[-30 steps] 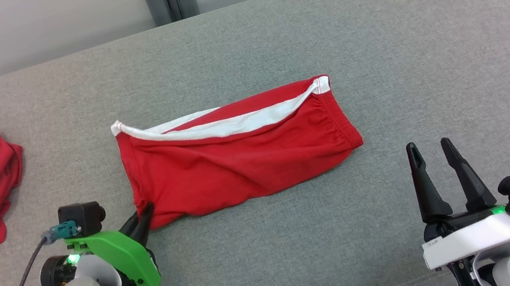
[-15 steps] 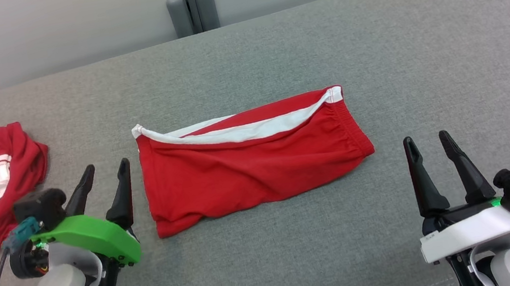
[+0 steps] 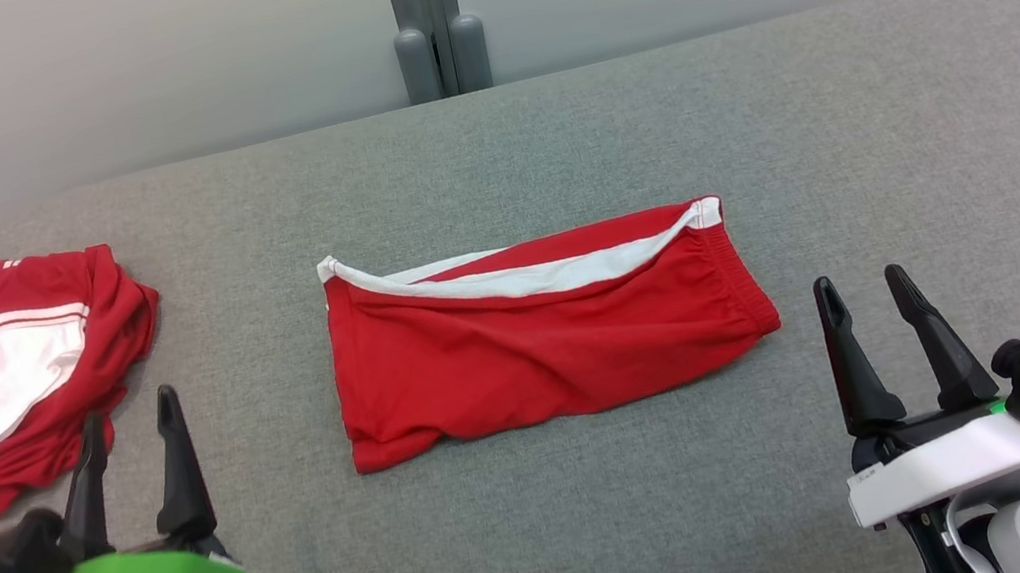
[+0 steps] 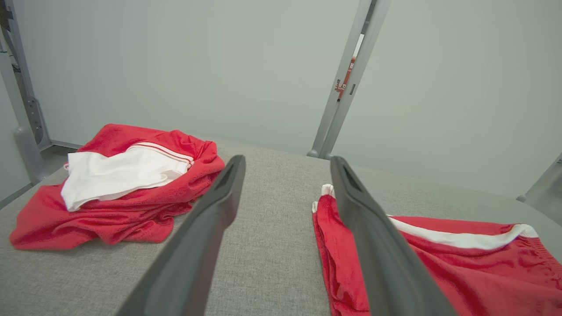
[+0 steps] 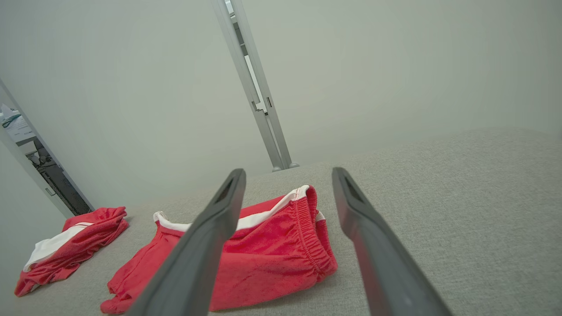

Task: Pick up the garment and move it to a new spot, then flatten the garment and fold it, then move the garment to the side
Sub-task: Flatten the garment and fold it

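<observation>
The garment (image 3: 540,353) is a pair of red shorts with white trim, lying folded and fairly flat in the middle of the grey padded surface (image 3: 904,147). My left gripper (image 3: 128,406) stands open at the lower left, well to the left of the shorts and touching nothing. In the left wrist view the open left gripper (image 4: 287,159) has the garment (image 4: 461,263) to its right. Near the lower right, my right gripper (image 3: 856,277) is open and empty, just right of the waistband end. The right wrist view shows the garment ahead and to the left of the right gripper (image 5: 287,171).
A second red and white garment (image 3: 19,380) lies crumpled at the left edge of the surface, just beyond my left fingers; it also shows as a heap (image 4: 123,193) in the left wrist view. A grey post (image 3: 436,25) stands behind the far edge against the pale wall.
My left gripper has opened, let go of the shorts' near left corner and drawn back to the left. The head camera has shifted. The right gripper has stayed put.
</observation>
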